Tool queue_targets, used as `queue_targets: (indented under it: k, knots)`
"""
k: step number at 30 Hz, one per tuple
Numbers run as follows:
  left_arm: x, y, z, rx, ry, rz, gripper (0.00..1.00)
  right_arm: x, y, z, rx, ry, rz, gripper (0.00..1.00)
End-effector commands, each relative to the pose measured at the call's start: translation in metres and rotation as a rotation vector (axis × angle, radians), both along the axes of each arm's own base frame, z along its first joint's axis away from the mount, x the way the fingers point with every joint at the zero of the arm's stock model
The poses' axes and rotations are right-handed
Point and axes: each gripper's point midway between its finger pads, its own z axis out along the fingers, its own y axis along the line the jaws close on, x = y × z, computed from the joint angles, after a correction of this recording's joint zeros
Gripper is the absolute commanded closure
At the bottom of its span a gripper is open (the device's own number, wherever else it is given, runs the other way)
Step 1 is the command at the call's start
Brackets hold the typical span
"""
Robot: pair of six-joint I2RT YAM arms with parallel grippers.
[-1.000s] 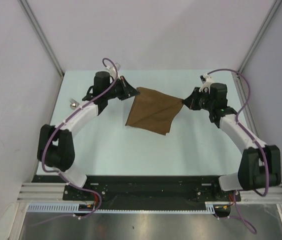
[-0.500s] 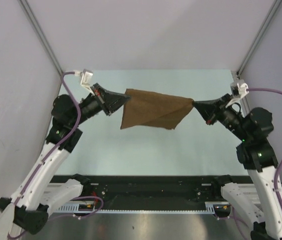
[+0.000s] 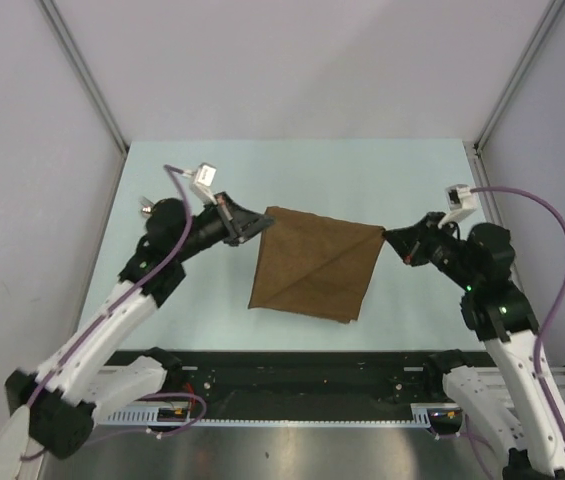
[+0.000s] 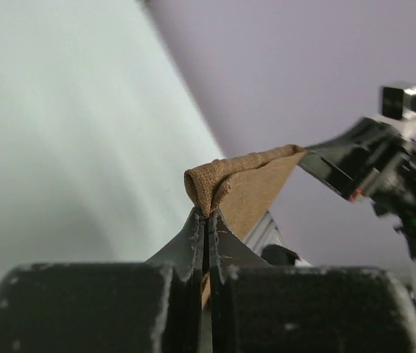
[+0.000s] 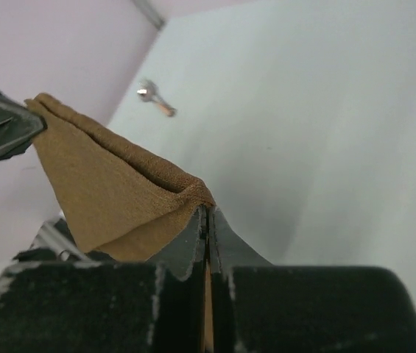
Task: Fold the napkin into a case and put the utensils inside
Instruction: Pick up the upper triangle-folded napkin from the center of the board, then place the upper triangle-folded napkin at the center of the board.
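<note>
The overhead view is giving the whole layout. The napkin is hanging spread between the two arms over the middle of the table, with a diagonal crease running across it. The left gripper is pinching its top left corner and the right gripper its top right corner. This view is not telling whether the lower edge is touching the table. The utensils are lying at the table's far left edge, beside the left arm and well apart from the napkin, showing only as a small silvery speck.

The wrist views are adding what the overhead cannot: how the jaws are standing. In the left wrist view the two fingers are pressing together with only a hairline slit between them. The brown cloth is bunching into a small roll just above the tips, and its top edge is running taut to the dark right gripper at the far end. The right wrist view is mirroring this: the jaws are clamping the corner, two layers are showing at the pinch, and the edge is stretching to the left gripper at the frame's left side. Only this view is making out the utensils clearly, a shiny head and tan handle lying flat on the table beyond the napkin.
</note>
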Motion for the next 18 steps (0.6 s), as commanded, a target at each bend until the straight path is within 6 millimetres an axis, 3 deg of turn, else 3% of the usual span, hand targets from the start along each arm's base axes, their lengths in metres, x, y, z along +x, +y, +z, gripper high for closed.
queue_targets:
  k: [1, 2, 3, 4, 5, 6, 7, 8, 9, 10, 11, 12, 13, 14, 15, 17, 18]
  knots:
    - [0.076, -0.003, -0.092, 0.089, 0.303, 0.210, 1.00, 0.065, -0.029, -0.055, -0.051, 0.130, -0.259, 1.00]
    - [0.092, -0.004, -0.100, 0.100, 0.312, 0.229, 1.00, 0.084, -0.029, -0.081, -0.076, 0.197, -0.269, 1.00]
    - [0.110, -0.007, -0.094, 0.093, 0.326, 0.250, 1.00, 0.105, -0.034, -0.087, -0.076, 0.187, -0.303, 1.00]
    - [0.123, -0.012, -0.109, 0.116, 0.357, 0.245, 1.00, 0.118, -0.039, -0.104, -0.095, 0.210, -0.328, 1.00]
    - [0.147, -0.014, -0.153, 0.198, 0.417, 0.256, 0.93, 0.139, -0.041, -0.140, -0.131, 0.277, -0.343, 1.00]
    - [0.175, -0.022, -0.145, 0.207, 0.413, 0.266, 0.90, 0.164, -0.049, -0.140, -0.109, 0.234, -0.367, 0.94]
    - [0.190, -0.031, -0.151, 0.212, 0.407, 0.227, 0.84, 0.183, -0.048, -0.135, -0.094, 0.218, -0.350, 0.93]
    - [0.208, -0.029, -0.207, 0.313, 0.485, 0.232, 0.71, 0.202, -0.048, -0.178, -0.133, 0.305, -0.341, 0.91]
    - [0.237, -0.035, -0.189, 0.304, 0.434, 0.253, 0.63, 0.221, -0.053, -0.180, -0.150, 0.294, -0.356, 0.80]
    - [0.251, -0.039, -0.194, 0.309, 0.414, 0.237, 0.56, 0.247, -0.052, -0.171, -0.178, 0.257, -0.338, 0.76]
    - [0.260, -0.040, -0.225, 0.331, 0.465, 0.212, 0.49, 0.262, -0.053, -0.172, -0.190, 0.265, -0.332, 0.72]
    - [0.269, -0.039, -0.216, 0.324, 0.465, 0.210, 0.45, 0.262, -0.054, -0.209, -0.220, 0.396, -0.305, 0.67]
    - [0.273, -0.036, -0.213, 0.324, 0.449, 0.211, 0.36, 0.271, -0.058, -0.206, -0.238, 0.382, -0.299, 0.62]
    - [0.279, -0.026, -0.213, 0.369, 0.407, 0.255, 0.04, 0.278, -0.060, -0.199, -0.255, 0.379, -0.308, 0.59]
    - [0.277, -0.019, -0.211, 0.404, 0.411, 0.270, 0.00, 0.278, -0.069, -0.209, -0.298, 0.413, -0.341, 0.51]
    - [0.275, -0.005, -0.213, 0.455, 0.427, 0.287, 0.00, 0.281, -0.076, -0.205, -0.327, 0.413, -0.352, 0.43]
    - [0.265, -0.001, -0.208, 0.462, 0.426, 0.282, 0.00, 0.271, -0.075, -0.214, -0.339, 0.472, -0.344, 0.40]
